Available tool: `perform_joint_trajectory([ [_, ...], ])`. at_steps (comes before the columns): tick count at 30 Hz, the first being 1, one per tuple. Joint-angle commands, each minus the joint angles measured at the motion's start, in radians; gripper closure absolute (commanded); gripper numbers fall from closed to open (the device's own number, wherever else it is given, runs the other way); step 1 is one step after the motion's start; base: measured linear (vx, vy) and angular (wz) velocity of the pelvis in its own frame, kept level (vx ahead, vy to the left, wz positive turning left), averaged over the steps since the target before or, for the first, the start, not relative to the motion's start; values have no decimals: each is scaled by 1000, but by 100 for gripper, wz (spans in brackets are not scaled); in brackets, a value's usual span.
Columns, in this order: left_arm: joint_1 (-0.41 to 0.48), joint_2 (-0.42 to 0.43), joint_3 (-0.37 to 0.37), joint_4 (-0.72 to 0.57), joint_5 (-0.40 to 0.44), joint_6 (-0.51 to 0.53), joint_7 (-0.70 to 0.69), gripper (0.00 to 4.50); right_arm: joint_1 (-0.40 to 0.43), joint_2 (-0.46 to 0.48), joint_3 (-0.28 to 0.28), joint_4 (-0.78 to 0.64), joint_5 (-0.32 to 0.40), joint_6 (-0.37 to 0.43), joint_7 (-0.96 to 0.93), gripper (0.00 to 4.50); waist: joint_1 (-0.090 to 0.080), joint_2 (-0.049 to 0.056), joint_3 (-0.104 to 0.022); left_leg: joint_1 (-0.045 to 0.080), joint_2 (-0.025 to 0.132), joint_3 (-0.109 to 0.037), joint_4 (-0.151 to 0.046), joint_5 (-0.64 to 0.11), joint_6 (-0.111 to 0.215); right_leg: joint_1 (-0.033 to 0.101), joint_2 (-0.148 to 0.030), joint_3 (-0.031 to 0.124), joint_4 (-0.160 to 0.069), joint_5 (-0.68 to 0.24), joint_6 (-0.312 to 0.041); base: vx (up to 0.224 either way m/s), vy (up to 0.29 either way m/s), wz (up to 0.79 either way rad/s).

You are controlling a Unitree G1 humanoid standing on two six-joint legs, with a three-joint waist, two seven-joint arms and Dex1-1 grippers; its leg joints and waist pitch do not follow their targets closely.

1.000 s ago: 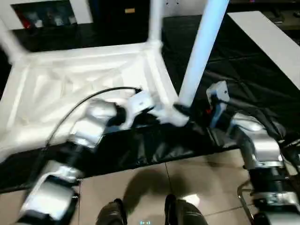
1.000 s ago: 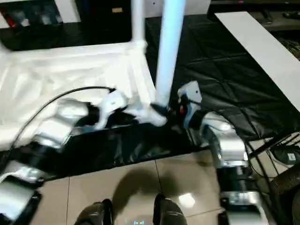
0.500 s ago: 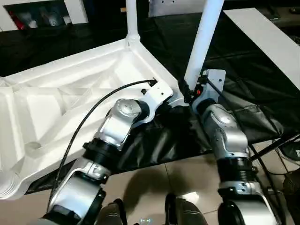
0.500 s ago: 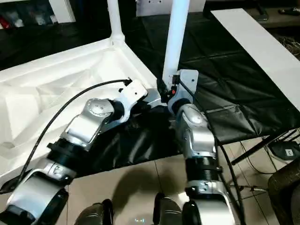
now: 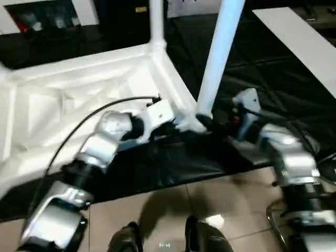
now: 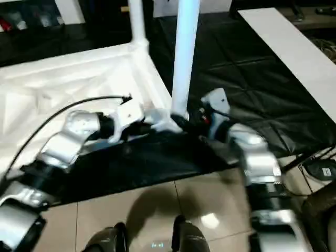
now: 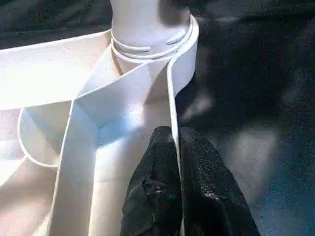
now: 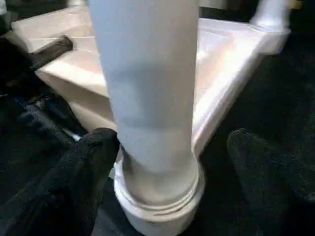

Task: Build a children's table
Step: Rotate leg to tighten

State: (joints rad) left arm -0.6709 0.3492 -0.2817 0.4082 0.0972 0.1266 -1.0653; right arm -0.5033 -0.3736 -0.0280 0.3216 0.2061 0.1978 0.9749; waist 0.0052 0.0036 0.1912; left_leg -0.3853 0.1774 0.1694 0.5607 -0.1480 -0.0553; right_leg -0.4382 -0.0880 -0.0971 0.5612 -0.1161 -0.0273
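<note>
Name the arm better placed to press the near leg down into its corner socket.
Right, probably. Its pincer stands open around the white tapered plastic leg just above the round corner socket; the left pincer is shut on the white tabletop's rim.

Overhead light is glaring off the white table top (image 5: 79,100) and glinting on the floor tiles (image 5: 215,223). Motion blur is smearing the silver forearms (image 5: 286,157). In the right wrist view, the background is showing soft and unfocused.
</note>
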Motion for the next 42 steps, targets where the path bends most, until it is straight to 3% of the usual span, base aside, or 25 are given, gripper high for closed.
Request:
perform_joint_trajectory([
  [1,25,32,-46,25,-34,-89,-127,450,12,-57,40,-3,45,-50,193,54,5,-15,-89,11,38,-9,-50,-235,142,72,-59,51,-69,-397,-203,0,0,0],
  [8,2,68,-54,67,-61,-169,-244,450,-9,-120,95,16,82,-83,428,54,18,-14,-90,13,46,-7,-51,-223,144,69,-60,53,-62,-379,-223,0,0,0],
  [10,0,72,-59,70,-63,-178,-259,450,-17,-122,101,28,83,-86,445,80,24,-14,-91,12,47,-6,-51,-218,144,69,-61,54,-60,-371,-229,0,0,0],
  [11,-5,85,-75,68,-72,-193,-307,450,-44,-129,126,63,77,-89,495,88,25,-20,-91,13,47,-6,-51,-217,145,68,-62,54,-61,-372,-230,0,0,0],
  [14,-11,94,-90,74,-75,-216,-347,450,-72,-133,155,106,61,-113,545,100,31,-18,-91,15,49,-5,-51,-207,144,66,-63,56,-58,-369,-235,0,0,0],
  [15,-11,94,-90,74,-75,-217,-349,450,-74,-132,155,108,60,-114,545,125,32,-17,-91,14,50,-6,-51,-204,143,66,-63,56,-56,-365,-237,0,0,0],
  [26,-22,93,-91,101,-82,-246,-376,450,-120,-114,182,163,74,-125,614,214,37,-20,-91,13,49,-6,-51,-193,142,67,-64,55,-54,-374,-231,0,0,0],
  [33,-18,89,-77,98,-84,-212,-347,450,-70,-125,179,82,113,-31,619,249,44,-20,-90,14,51,-5,-52,-192,140,67,-64,57,-54,-366,-235,0,0,0],
  [38,-23,49,-52,64,-83,-110,-248,450,12,-114,162,-28,143,51,534,253,51,-16,-88,17,53,-5,-55,-197,129,65,-64,58,-59,-385,-229,0,0,0],
  [42,-20,11,-47,14,-79,-15,-180,450,56,-58,145,-92,115,101,365,253,49,-18,-81,19,47,-8,-58,-248,103,61,-67,56,-73,-484,-198,0,0,0],
])
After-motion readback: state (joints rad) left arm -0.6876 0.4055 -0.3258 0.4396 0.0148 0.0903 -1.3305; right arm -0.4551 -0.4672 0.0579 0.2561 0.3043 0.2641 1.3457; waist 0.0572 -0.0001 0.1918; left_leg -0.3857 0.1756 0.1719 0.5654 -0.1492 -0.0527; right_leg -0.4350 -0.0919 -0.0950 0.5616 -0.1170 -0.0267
